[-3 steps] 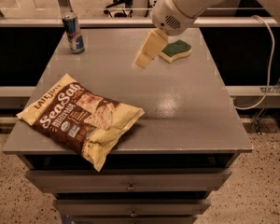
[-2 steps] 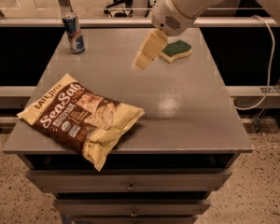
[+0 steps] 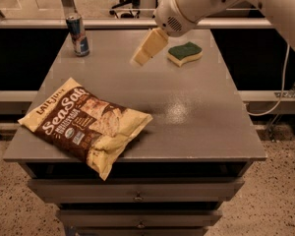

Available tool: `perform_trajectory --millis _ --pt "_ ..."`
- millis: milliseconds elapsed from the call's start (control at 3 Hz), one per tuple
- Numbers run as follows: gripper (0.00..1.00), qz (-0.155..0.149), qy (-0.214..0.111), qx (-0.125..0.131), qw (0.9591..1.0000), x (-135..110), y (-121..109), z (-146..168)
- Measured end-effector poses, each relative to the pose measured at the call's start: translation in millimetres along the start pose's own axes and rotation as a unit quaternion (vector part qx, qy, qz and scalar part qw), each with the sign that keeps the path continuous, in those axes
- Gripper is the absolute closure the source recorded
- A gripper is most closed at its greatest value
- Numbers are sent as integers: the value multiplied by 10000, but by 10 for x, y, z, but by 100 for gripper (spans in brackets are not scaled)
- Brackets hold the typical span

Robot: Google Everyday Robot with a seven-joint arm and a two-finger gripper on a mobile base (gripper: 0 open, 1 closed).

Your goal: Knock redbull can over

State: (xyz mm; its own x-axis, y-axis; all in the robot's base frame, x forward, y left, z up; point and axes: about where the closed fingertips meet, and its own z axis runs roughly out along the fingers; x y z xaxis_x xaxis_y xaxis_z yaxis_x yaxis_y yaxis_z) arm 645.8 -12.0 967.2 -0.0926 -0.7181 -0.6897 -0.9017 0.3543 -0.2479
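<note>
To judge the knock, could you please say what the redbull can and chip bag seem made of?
The redbull can looks metal: silver top, glossy printed sides. The chip bag seems crinkled plastic film. The gripper hovers to the can's right.

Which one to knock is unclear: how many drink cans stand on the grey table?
1. The slim blue-and-silver metal redbull can stands upright at the grey table's far left corner; the gripper hovers right of it, apart. None looks hidden.

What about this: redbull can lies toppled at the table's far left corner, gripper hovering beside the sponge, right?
No. Camera view: the redbull can stands upright at the far left corner of the table; the gripper hovers beside the sponge.
</note>
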Motion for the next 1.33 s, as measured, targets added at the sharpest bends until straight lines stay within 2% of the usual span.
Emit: perform_trajectory --millis 333,667,1000,1333 --pt "0 234 -613 154 9977 -235 -333 373" --pt "0 383 -1054 310 9932 -434 -630 715" --pt "0 533 -1375 424 9882 -609 -871 1082" --pt "0 693 -1519 416 9851 -733 -983 1442"
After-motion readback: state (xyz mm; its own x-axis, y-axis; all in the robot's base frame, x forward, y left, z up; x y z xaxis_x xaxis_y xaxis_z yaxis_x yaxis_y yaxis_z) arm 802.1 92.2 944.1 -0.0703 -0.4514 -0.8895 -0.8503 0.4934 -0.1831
